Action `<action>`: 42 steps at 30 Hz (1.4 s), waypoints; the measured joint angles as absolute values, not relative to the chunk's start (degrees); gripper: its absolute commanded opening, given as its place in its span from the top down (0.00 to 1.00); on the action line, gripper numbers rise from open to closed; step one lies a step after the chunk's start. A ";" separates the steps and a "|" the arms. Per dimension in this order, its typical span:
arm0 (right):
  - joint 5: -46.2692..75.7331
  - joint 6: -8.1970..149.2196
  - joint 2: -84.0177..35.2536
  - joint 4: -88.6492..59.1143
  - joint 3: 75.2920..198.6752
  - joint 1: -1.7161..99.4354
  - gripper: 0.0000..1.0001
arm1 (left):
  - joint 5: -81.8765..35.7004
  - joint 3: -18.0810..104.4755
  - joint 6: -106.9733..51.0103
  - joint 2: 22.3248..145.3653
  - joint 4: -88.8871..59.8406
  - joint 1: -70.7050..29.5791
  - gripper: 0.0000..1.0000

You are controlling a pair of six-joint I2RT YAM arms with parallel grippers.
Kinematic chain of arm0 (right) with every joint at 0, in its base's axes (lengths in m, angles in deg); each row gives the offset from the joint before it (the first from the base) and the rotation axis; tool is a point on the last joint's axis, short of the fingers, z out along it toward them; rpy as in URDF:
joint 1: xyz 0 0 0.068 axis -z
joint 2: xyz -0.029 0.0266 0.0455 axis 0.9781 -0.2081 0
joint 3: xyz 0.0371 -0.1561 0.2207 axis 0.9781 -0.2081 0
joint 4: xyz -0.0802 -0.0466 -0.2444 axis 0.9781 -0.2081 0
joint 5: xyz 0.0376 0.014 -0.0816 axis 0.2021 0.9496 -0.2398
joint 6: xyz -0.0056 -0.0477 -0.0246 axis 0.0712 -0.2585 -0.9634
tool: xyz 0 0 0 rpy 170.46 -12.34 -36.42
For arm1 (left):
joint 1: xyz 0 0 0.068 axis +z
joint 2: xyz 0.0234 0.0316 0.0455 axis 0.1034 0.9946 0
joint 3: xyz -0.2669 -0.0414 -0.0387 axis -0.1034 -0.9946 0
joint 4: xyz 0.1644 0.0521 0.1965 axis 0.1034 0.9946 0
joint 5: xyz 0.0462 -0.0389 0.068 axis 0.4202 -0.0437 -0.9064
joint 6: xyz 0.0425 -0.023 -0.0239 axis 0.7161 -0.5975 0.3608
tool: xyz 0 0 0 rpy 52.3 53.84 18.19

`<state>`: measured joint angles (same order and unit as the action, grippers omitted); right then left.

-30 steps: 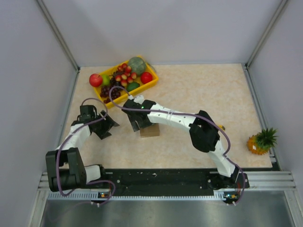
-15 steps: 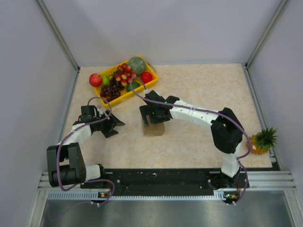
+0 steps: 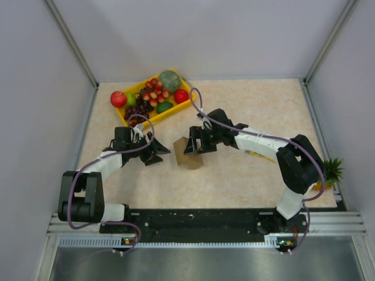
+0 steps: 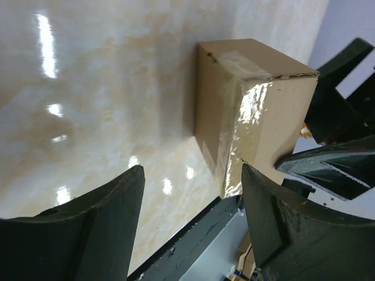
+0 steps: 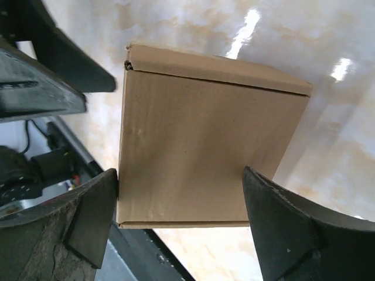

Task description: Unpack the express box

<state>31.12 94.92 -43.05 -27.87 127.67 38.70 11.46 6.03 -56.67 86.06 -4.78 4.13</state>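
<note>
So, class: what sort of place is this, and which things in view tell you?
Probably a robot lab test cell: a left arm and right arm bolted to a rail, plain grey walls enclosing the table, and props like the fruit tray and express box.

Top view high, looking down; both wrist views close, sharing express box (image 3: 187, 153).
</note>
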 measured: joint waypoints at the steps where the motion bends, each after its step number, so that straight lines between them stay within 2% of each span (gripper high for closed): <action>1: 32.43 95.42 -43.05 -26.44 126.89 38.81 0.20 | 11.92 6.03 -57.11 86.50 -5.92 3.04 0.29; 8: 44.02 102.02 -43.05 -12.46 118.21 42.39 0.22 | 13.03 7.17 -59.60 90.04 -10.66 -3.32 0.31; 12: 47.23 104.01 -43.05 -9.48 115.92 44.47 0.20 | 13.05 8.20 -60.76 90.78 -12.41 -4.39 0.33; 19: 44.06 102.31 -42.76 -13.77 116.22 44.69 0.06 | 13.16 11.52 -61.33 91.46 -12.56 -4.98 0.34; 27: 27.63 95.64 -36.93 -29.29 125.75 43.62 0.03 | 5.34 16.83 -58.03 89.60 -5.17 -5.07 0.31; 32: 13.35 91.79 -36.36 -37.29 136.35 36.62 0.05 | -6.03 19.28 -55.30 85.41 2.98 -5.05 0.31; 37: 1.44 91.38 -42.30 -45.64 147.15 28.23 0.07 | -16.45 20.70 -53.72 82.13 9.30 -4.74 0.31; 42: -5.29 92.95 -50.24 -52.19 150.71 26.68 0.07 | -20.74 20.61 -52.78 81.06 12.57 -3.78 0.31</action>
<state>-5.29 92.95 -50.24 -52.19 150.71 26.68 -20.74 20.61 -52.78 81.06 12.57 -3.78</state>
